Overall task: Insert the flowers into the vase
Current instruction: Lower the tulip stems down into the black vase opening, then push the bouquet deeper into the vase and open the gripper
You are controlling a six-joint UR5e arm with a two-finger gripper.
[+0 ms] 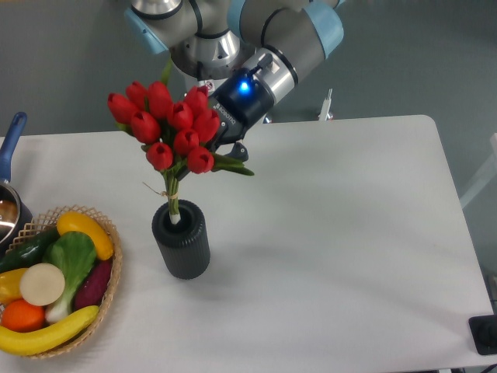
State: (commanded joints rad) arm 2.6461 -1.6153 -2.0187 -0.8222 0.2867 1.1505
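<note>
A white table (326, 233) sits by a grey wall. The flowers (167, 128) are held with their stem ends at the mouth of the vase (181, 239). The claw (211, 144) is behind the blooms; I cannot tell how wide it is. A basket (109, 268) sits left; bare table lies right.

The arm comes in from the far edge, its grey joints and blue caps at the top, and slants down toward the near left. A blue light glows on the wrist. The gripper (216, 144) sits at the low end, mostly hidden; how its jaws stand cannot be made out.
</note>
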